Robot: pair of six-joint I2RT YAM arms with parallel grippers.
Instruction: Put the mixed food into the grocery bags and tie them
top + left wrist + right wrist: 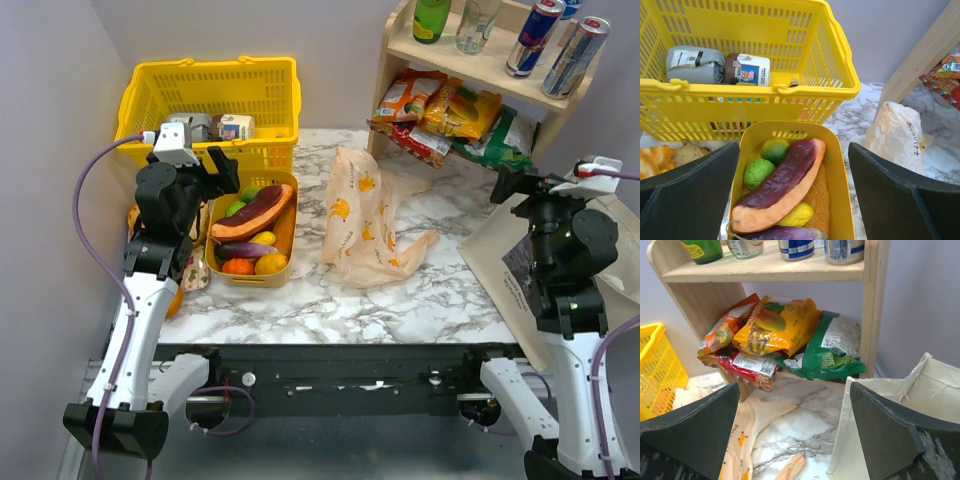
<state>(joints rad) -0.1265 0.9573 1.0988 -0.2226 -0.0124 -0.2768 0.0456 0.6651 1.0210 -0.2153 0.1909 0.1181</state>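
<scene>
A yellow tub holds the mixed food: a red-brown long slice, a purple eggplant, a lime, a Brussels sprout, a lemon and oranges. My left gripper is open and empty, well above the tub's height. The peach plastic bag lies crumpled mid-table. The beige canvas tote lies at the right. My right gripper is open and empty above the tote's edge. Two blue-silver cans stand on the shelf top.
A yellow shopping basket with packaged goods stands behind the tub. A wooden shelf at the back right holds snack packets, a green bottle and a glass. Bread loaves lie left of the tub. A wall runs along the left.
</scene>
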